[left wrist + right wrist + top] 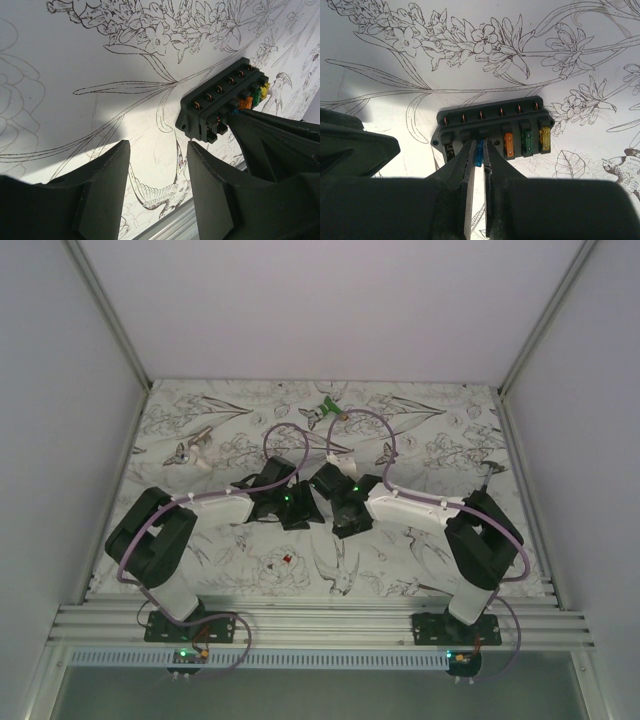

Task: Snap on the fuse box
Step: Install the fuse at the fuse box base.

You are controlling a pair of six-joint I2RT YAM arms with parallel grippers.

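- Top view: my left gripper (298, 512) and right gripper (347, 520) meet nose to nose mid-table over the flower-printed white table cover (430, 540); what lies beneath them I cannot see here; a green-and-white plastic gadget (330, 406) sits well apart at the far edge, and a tiny loose red fuse (287, 559) lies nearer the bases; neither is in my way.
- Left wrist view: the black oblong plastic fuse box (215, 102) lies flat on the cover, ahead and right of my left fingers (110, 175); they stand wide with nothing between; the right gripper crowds the box's near side, the one obstacle.
- Right wrist view: my right fingers (462, 170) are narrow, pinching a small blue blade fuse (479, 156) at a slot beside the orange fuse (508, 144), green fuse (525, 142) and yellow fuse (545, 140).
- Handling: I judge the box light, stiff and smooth, likely to skid when pressed; I'd hold its short ends, clear of the copper terminals (501, 111).
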